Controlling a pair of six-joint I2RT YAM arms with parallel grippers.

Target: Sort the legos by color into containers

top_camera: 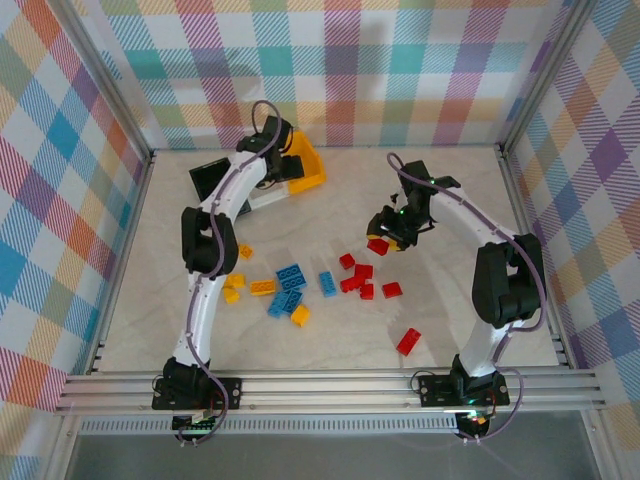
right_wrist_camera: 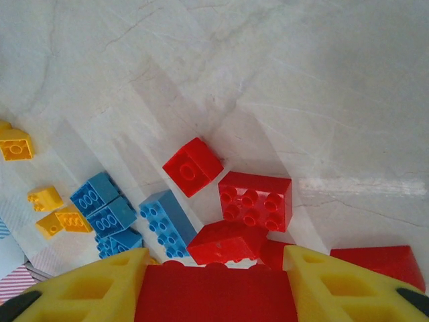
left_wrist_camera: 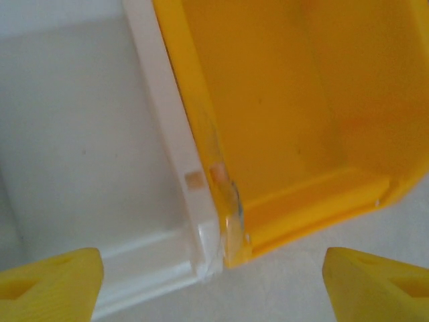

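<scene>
Right now the red brick [right_wrist_camera: 214,295] is clamped between the yellow fingers [right_wrist_camera: 100,288] of my right gripper [top_camera: 390,238], with the jaws closed to the brick's width. It looks raised off the surface, so I read this as the carry part of a red pick. Just beneath it, in the lower middle of the wrist view, lie more loose red bricks [right_wrist_camera: 255,201], with blue bricks [right_wrist_camera: 107,208] to their left and yellow bricks [right_wrist_camera: 15,143] at the left edge. The overhead view shows these colours scattered across the centre of the table [top_camera: 450,190] and one stray red brick [top_camera: 408,341] lower right. The bins sit together in the upper left-centre: the black bin [top_camera: 212,178], the white bin [left_wrist_camera: 167,121] and the yellow-orange bin [left_wrist_camera: 268,100]. The white and yellow-orange bins touch along one wall, and what I see of their floors is bare. My left gripper [left_wrist_camera: 213,282] hangs over that shared corner, spread wide and holding nothing. I judge that it crowds the drop zone, so the red brick's path to a bin needs that arm out of the way.
</scene>
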